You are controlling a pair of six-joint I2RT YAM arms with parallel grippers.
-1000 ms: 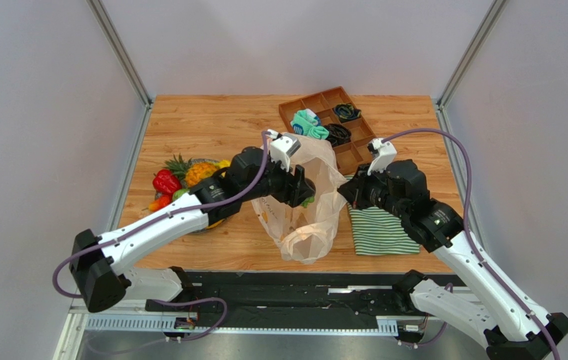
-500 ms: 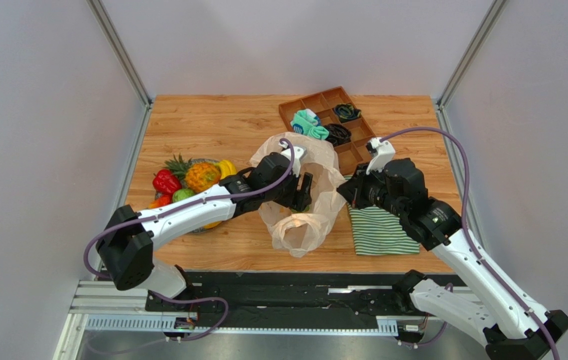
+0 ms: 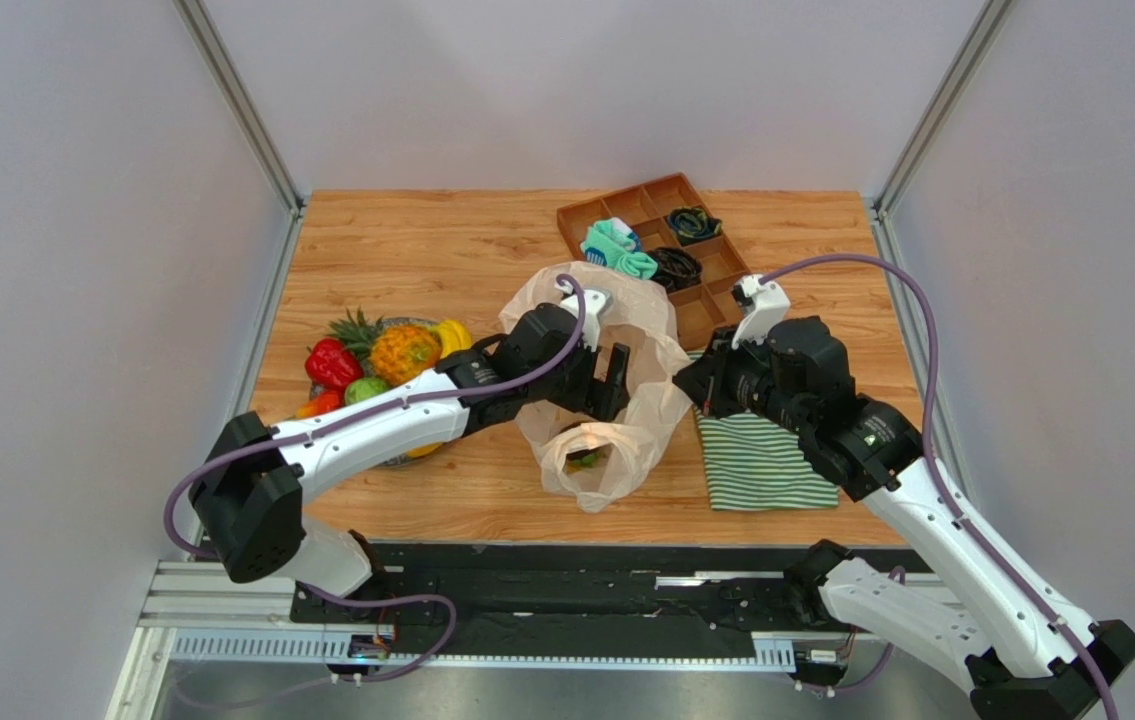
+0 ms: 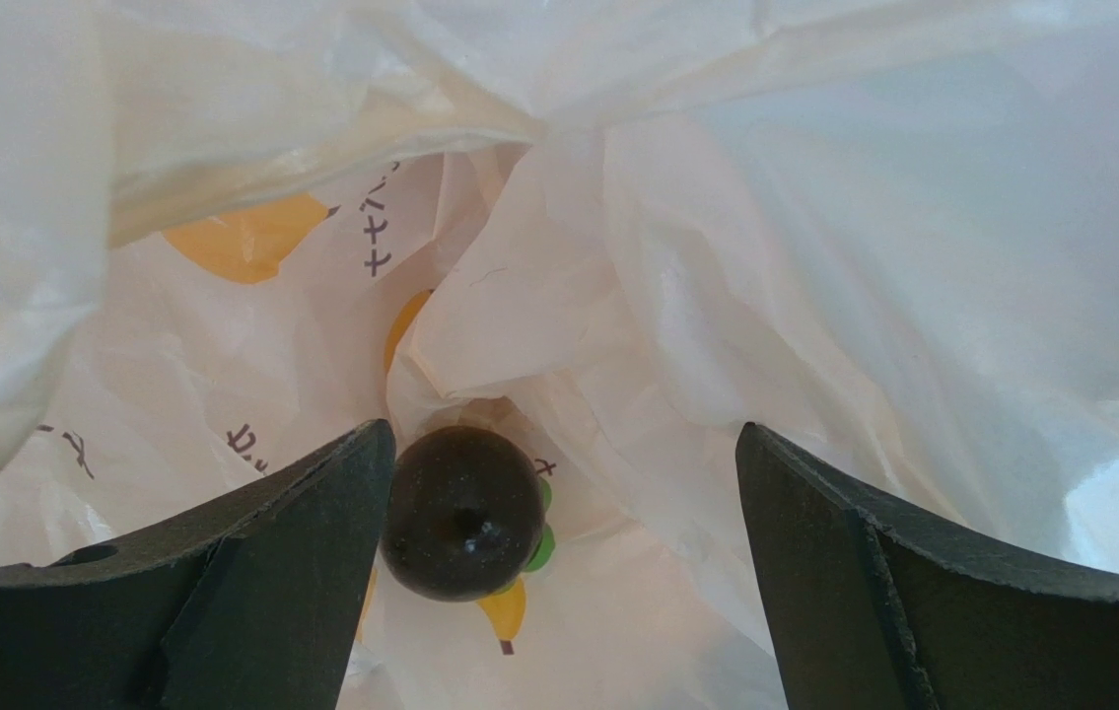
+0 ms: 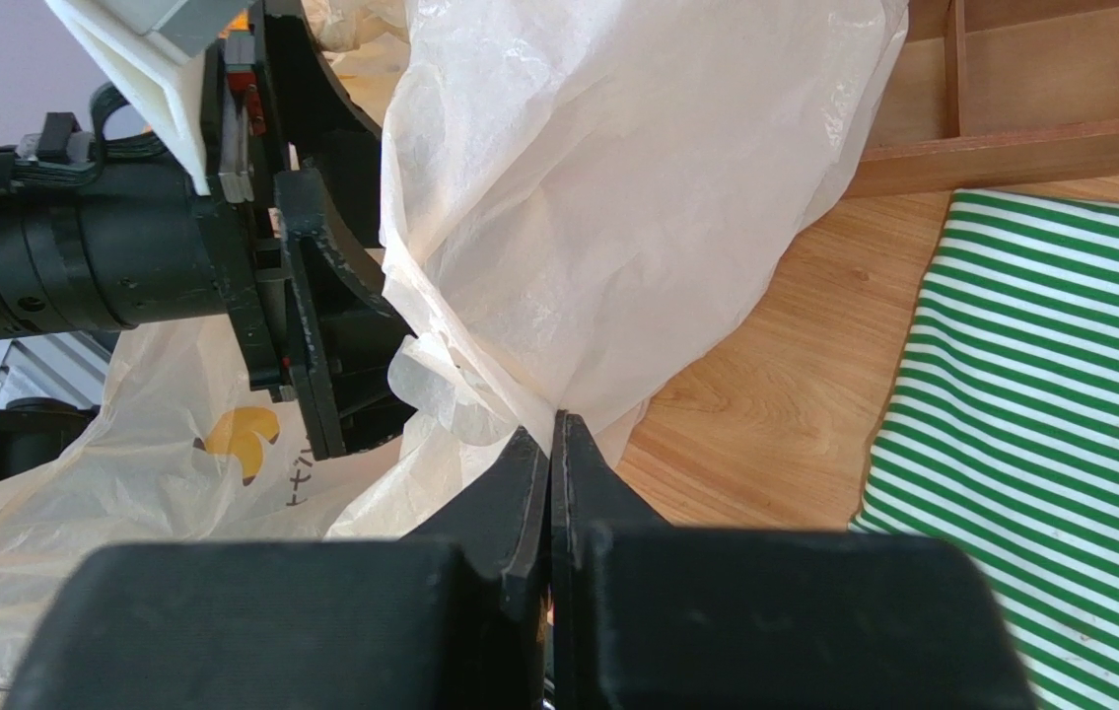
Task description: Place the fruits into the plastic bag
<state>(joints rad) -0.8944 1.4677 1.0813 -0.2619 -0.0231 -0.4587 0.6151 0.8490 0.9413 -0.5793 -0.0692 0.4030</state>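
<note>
The plastic bag (image 3: 656,393) sags on the wooden surface (image 3: 423,248). A dark fruit (image 4: 461,512) lies at its bottom, beyond the left jaws and close to one of them. Those jaws are spread wide inside the bag, holding nothing. The right jaws are clenched on the bag's rim, beside the striped cloth (image 3: 761,458). Farther left, a pineapple (image 3: 400,351), a red fruit (image 3: 330,363) and a green fruit (image 3: 364,389) lie heaped outside the bag.
</note>
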